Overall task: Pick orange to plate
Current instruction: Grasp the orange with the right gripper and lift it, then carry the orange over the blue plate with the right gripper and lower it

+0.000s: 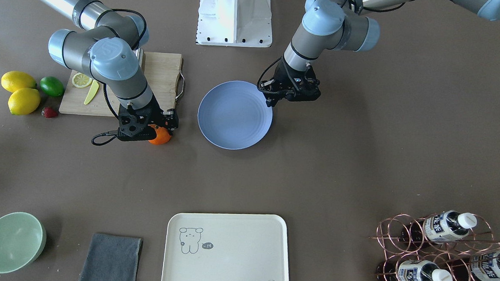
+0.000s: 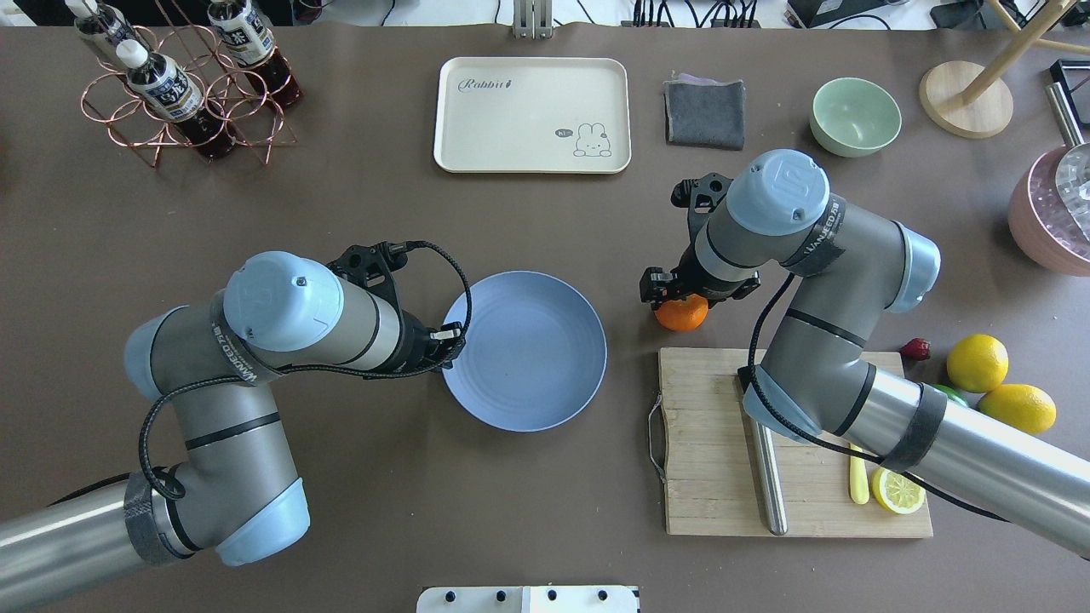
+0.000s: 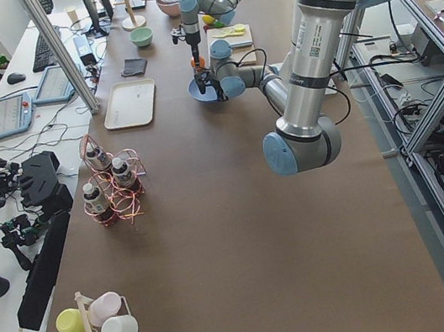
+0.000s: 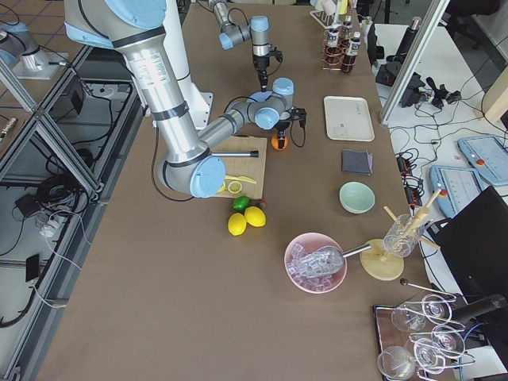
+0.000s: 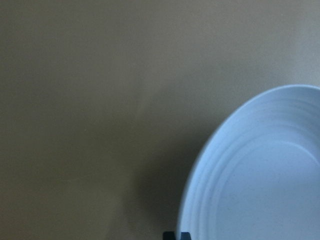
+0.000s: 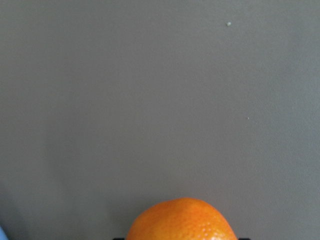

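Observation:
The orange (image 1: 161, 137) is at table level just off the cutting board's corner, left of the plate in the front view. My right gripper (image 1: 150, 129) comes down over it. In the right wrist view the orange (image 6: 181, 221) fills the bottom centre, with the dark fingertips tight against both its sides. The periwinkle-blue plate (image 2: 545, 375) lies empty in the middle of the table, a short way from the orange (image 2: 681, 313). My left gripper (image 2: 451, 336) hangs at the plate's rim (image 5: 200, 170), its fingertips close together and holding the rim between them.
A wooden cutting board (image 2: 715, 443) carries a lemon slice, a yellow knife and a metal bar. Two lemons (image 2: 979, 362), a lime and a strawberry lie beside it. A cream tray (image 2: 532, 115), grey cloth (image 2: 703, 111), mint bowl (image 2: 854, 115) and bottle rack (image 2: 179, 85) line the far side.

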Available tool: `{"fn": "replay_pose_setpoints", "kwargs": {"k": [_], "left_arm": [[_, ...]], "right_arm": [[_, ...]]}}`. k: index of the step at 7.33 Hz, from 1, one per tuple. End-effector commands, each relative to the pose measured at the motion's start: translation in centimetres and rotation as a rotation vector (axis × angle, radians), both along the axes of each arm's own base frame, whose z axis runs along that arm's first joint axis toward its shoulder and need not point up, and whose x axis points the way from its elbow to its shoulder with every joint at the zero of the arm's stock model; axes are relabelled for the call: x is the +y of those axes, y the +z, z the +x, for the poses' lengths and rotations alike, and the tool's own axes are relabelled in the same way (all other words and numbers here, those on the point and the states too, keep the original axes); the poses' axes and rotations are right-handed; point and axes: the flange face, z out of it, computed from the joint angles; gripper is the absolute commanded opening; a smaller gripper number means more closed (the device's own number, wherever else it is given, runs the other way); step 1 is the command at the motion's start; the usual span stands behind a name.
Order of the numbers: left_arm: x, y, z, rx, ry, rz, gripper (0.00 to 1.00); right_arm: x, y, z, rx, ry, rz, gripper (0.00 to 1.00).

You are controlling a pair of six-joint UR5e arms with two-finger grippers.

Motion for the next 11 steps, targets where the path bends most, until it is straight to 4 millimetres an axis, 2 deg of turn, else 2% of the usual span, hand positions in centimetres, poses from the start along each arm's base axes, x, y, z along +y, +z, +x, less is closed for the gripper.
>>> {"fn": "replay_pose_setpoints", "kwargs": {"k": [1, 2, 3, 4, 5, 6, 7, 8, 9, 11], "left_arm": [[0.0, -0.2, -0.1, 0.004, -0.001, 0.002, 0.67], [-0.4, -0.6, -0.8, 0.012, -0.011, 0.009, 0.69], [-1.8, -0.4, -2.4, 0.009, -0.036, 0.011, 0.69], [-3.5, 1.8, -5.2, -0.017, -0.045, 0.009, 0.72], [-3.2, 4.5, -7.9, -0.053, 0.019, 0.089, 0.84], [-3.7, 6.6, -10.8, -0.087, 0.023, 0.127, 0.89], [-4.2, 8.3, -12.1, -0.104, 0.036, 0.116, 0.96], [-4.5, 9.6, -13.3, -0.118, 0.044, 0.119, 0.96], [-4.4, 10.0, -13.7, -0.124, 0.043, 0.117, 0.96], [-3.8, 9.9, -14.3, -0.120, 0.041, 0.117, 0.97]], "right_arm": [[0.2, -5.1, 3.6, -0.021, 0.010, -0.019, 0.00], [1.4, -10.4, 5.4, -0.032, 0.008, -0.024, 0.00], [2.7, -13.6, 4.4, -0.056, 0.020, -0.048, 0.00], [5.4, -15.9, 0.8, -0.075, 0.037, -0.099, 0.00], [8.1, -16.8, -2.1, -0.061, 0.038, -0.057, 0.00], [9.1, -17.3, -5.1, -0.039, 0.054, -0.051, 0.00], [9.3, -17.2, -7.7, -0.013, 0.043, -0.058, 0.00], [8.7, -17.5, -10.1, 0.018, 0.059, -0.055, 0.00], [9.0, -17.7, -11.0, 0.022, 0.057, -0.049, 0.00], [7.7, -14.7, -14.2, -0.007, 0.065, -0.030, 0.00]]}}
